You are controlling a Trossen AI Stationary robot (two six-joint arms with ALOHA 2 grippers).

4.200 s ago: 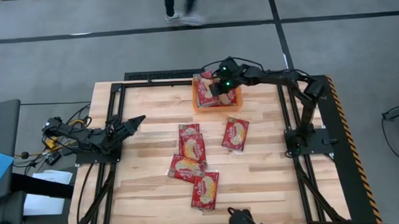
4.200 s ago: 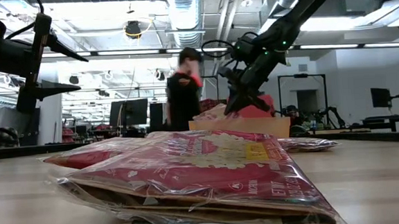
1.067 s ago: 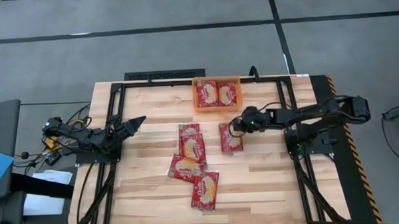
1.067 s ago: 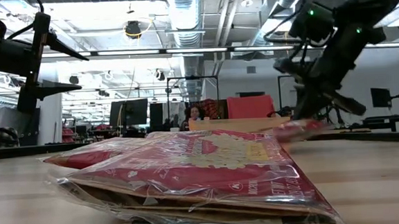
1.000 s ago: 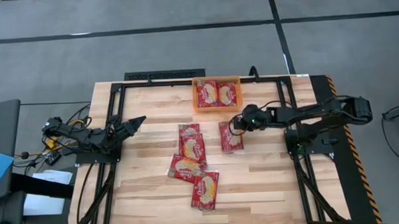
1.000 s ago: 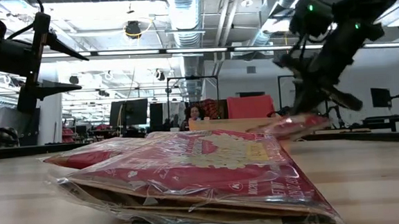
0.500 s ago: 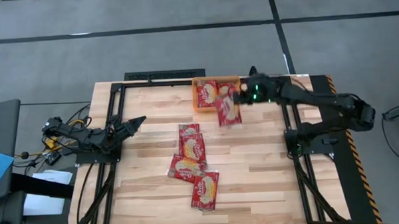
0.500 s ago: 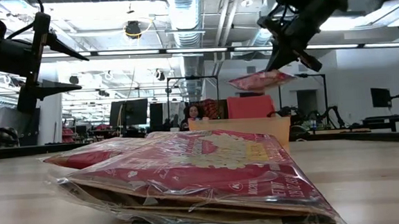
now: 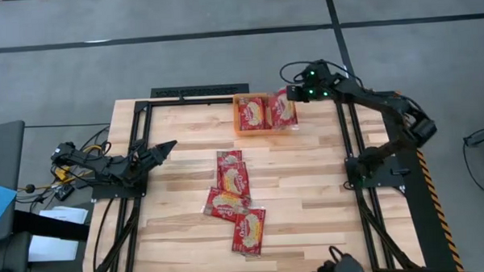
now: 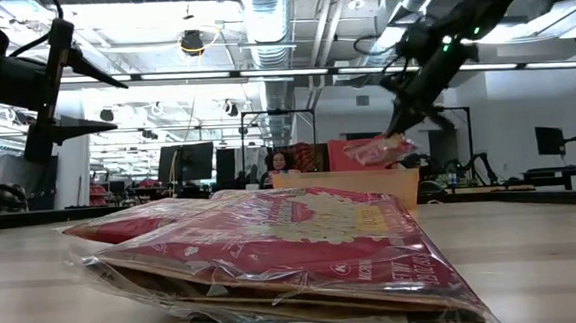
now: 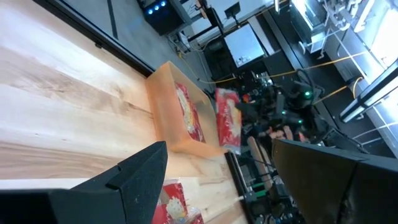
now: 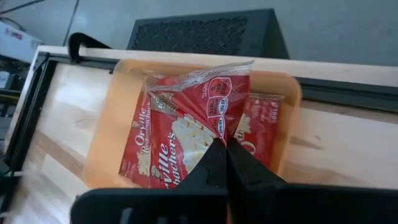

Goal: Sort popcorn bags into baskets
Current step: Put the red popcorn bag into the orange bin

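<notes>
The orange basket (image 9: 238, 120) stands at the table's far edge and has red popcorn bags lying in it (image 9: 252, 113). My right gripper (image 9: 293, 98) is shut on another red popcorn bag (image 9: 283, 110) above the basket's right half; the low view shows this bag (image 10: 378, 151) hanging over the basket's wall (image 10: 345, 188). Several more bags lie flat mid-table (image 9: 235, 181), partly overlapping, one of them close to the low camera (image 10: 274, 253). My left gripper (image 9: 168, 148) waits, open, at the table's left side. My right gripper pinches the red popcorn bag between its two shut fingers at one edge (image 12: 214, 134), coming from above and slanting down. The bag is lifted clear and lies nearly level, slightly tilted, below the fingers over the basket (image 12: 118, 118).
A black metal frame (image 9: 192, 92) borders the table's far edge just behind the basket. Bare wood lies to the right of the loose bags (image 9: 316, 190). A person sits in the room far behind the table (image 10: 280, 164).
My right gripper has lifted the bag off the table right of the loose bags, carried it up and toward the far edge, then brought it lower over the basket's right half. The bag is now clear of the table. The gripper has closed on the bag.
</notes>
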